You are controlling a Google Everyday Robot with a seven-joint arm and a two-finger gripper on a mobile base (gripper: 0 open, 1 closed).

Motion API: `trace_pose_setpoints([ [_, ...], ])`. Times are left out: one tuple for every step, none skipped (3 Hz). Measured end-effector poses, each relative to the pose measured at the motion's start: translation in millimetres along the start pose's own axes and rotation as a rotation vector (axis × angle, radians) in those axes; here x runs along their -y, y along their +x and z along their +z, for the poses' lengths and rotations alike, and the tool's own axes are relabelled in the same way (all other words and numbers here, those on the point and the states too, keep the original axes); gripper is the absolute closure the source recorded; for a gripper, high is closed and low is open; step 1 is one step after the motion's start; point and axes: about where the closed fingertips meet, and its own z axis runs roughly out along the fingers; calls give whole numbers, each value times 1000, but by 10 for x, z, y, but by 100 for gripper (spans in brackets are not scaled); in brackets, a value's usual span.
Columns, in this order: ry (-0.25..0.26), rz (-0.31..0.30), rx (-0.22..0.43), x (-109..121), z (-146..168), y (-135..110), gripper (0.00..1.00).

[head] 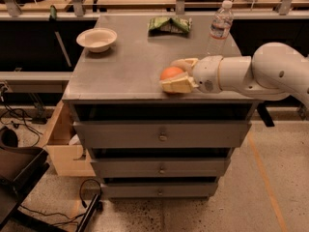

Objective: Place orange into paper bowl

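Note:
The orange [170, 73] sits near the front edge of the grey cabinet top [125, 66], right of the middle. My gripper [169, 75] reaches in from the right on a white arm. Its two tan fingers [177, 85] lie against the near and far sides of the orange, shut on it at table height. The off-white paper bowl [97, 39] stands empty at the back left corner of the top, well away from the gripper.
A water bottle [219, 27] stands at the back right, just behind the arm. A green snack bag [169, 24] lies at the back middle. The cabinet has three shut drawers [161, 135]. A wooden box [60, 146] stands left of it on the floor.

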Motion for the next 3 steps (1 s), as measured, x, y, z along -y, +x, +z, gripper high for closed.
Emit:
trace_pose_setpoints([
  [-3, -1, 0, -12, 15, -8, 77],
  [-7, -3, 1, -26, 34, -19, 54],
  [-11, -4, 2, -40, 51, -29, 31],
])
